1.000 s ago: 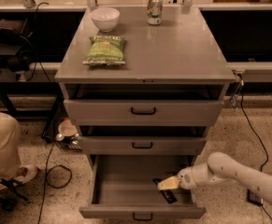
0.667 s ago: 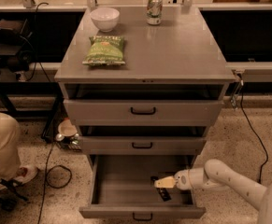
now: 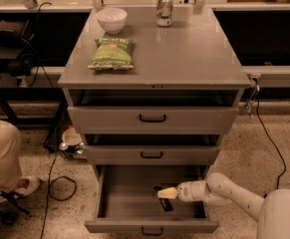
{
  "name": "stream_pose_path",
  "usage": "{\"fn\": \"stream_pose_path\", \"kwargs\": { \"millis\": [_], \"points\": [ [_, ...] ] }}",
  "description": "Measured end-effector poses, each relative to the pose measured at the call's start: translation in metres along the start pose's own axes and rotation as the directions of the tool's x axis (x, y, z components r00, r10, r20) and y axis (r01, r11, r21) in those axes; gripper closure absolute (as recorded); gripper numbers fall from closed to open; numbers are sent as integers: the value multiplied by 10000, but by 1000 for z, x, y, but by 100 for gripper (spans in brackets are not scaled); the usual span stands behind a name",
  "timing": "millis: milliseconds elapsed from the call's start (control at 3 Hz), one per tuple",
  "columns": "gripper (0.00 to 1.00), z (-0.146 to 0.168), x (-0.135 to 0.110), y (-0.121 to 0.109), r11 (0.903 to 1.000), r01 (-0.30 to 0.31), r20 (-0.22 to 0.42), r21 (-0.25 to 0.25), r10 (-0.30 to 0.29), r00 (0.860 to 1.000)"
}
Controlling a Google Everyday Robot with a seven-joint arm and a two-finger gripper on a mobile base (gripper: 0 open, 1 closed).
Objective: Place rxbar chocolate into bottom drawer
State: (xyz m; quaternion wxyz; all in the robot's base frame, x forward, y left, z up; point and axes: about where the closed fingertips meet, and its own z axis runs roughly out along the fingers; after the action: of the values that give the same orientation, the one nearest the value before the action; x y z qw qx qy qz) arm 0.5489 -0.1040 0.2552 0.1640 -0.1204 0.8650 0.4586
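Dead centre, a big grey metal cabinet (image 3: 184,59) with a flat matte top fills most of the view, and it has bare top surface all along its right half. Its deep grey bottom drawer (image 3: 149,226) is pulled well out, with the floor inside mostly open on the left side. The two shallower drawers above it, each with a dark curved handle, sit much further in.

A smooth white robot arm (image 3: 234,193) reaches in from the lower right over the drawer's right wall. A crinkly green snack bag (image 3: 111,54) lies flat near the top's left edge. There's print on it, but I can't read any of it. Behind it are a round white bowl (image 3: 111,20) and a silver-green drink can (image 3: 164,9), label not readable either.

The pale-tipped gripper (image 3: 167,193) hangs inside the open drawer, right of middle. The small flat black rxbar chocolate (image 3: 165,204) is in the drawer too, right at the gripper tip, lettering unreadable. Honestly can't tell if the gripper is clamped on it or has let go.
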Motion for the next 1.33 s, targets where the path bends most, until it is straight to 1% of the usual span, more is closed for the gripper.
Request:
{"fn": "stream_pose_path", "kwargs": {
  "millis": [333,667,1000,1333],
  "points": [
    [54,26,-3,-9,9986,-22,52,536,19,10000],
    [30,37,-3,-12,9978,-54,15,659,53,10000],
    [7,41,0,-13,9977,-69,-17,673,70,10000],
    [0,26,3,-15,9948,-117,114,1015,106,9999]
  ]
}}
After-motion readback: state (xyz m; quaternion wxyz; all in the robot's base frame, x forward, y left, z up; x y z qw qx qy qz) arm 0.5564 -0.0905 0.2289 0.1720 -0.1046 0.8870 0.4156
